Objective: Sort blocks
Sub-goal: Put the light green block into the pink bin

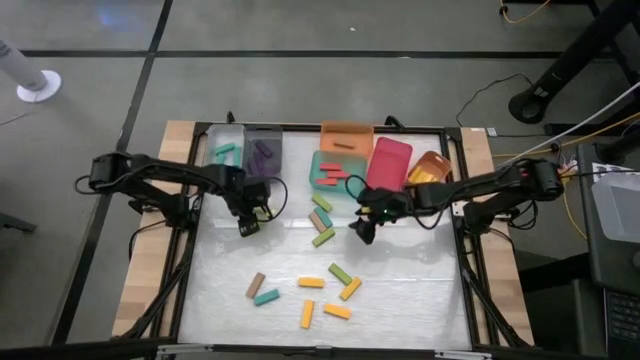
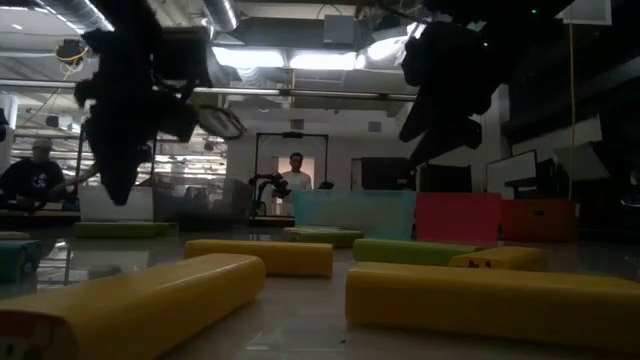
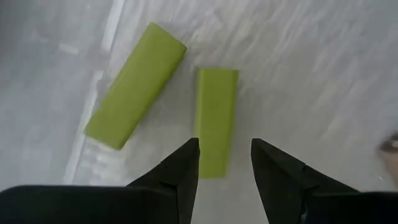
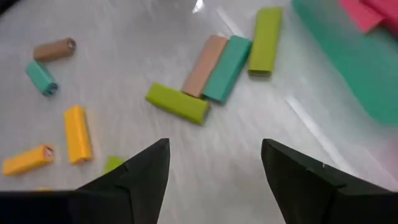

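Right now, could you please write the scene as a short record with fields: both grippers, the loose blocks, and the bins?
left gripper: fingers apart, empty, above the mat near the table's left side
left wrist view: two green blocks below the fingers
right gripper: fingers wide, empty, near the table's centre
centre cluster: green, brown and teal blocks
front blocks: yellow blocks, plus green, brown, teal
bins: teal bin holding red blocks; red bin; orange bin

Lab: exposed ceiling ducts (image 2: 300, 20), strip lights, second robot rig (image 2: 268, 190), cabled floor
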`<control>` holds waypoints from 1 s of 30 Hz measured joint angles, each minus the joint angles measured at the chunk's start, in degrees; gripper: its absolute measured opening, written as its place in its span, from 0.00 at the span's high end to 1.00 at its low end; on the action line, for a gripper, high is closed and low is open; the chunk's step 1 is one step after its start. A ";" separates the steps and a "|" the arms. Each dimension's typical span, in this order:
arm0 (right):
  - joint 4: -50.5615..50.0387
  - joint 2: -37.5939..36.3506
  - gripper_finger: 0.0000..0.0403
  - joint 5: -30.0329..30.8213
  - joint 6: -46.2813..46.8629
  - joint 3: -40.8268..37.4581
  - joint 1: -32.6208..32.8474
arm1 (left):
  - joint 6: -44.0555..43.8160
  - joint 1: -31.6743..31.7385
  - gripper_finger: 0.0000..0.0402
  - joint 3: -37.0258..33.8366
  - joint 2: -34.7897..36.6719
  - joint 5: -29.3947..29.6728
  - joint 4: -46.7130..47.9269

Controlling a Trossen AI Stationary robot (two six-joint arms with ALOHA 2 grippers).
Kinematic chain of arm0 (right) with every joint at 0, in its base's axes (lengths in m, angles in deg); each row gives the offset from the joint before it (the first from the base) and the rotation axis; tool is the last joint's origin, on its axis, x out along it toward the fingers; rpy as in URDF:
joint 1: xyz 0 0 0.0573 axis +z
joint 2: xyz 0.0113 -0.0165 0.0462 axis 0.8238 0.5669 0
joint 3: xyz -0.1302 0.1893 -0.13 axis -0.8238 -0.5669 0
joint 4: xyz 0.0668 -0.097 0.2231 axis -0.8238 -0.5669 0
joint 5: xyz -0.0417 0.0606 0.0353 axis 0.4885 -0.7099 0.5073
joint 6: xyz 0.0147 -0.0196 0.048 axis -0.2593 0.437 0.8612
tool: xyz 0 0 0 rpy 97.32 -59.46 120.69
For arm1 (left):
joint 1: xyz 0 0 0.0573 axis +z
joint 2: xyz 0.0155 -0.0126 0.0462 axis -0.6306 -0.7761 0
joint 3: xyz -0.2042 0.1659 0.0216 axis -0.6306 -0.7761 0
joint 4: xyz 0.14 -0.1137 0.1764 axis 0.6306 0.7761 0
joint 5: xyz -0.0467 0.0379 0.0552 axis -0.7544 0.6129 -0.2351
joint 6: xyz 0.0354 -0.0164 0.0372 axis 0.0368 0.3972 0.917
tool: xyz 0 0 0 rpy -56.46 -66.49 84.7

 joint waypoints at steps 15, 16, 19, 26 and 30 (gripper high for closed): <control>13.53 0.97 0.37 11.39 4.02 0.00 2.97 | 0.62 -1.10 0.69 -11.35 0.26 4.25 -14.78; 14.28 0.97 0.37 12.41 3.96 0.00 2.97 | 1.16 -1.28 0.70 -11.35 0.26 4.89 -14.82; 16.36 0.97 0.37 14.72 3.36 0.00 2.97 | 1.98 -1.62 0.78 -11.37 0.26 5.18 -14.96; 19.93 0.97 0.37 16.49 -0.72 0.00 2.97 | -0.05 -2.20 0.79 -10.94 0.51 3.51 -16.51; 21.44 0.97 0.37 15.96 -5.59 0.00 2.97 | -0.12 -2.20 0.79 -8.44 0.95 -2.58 -20.17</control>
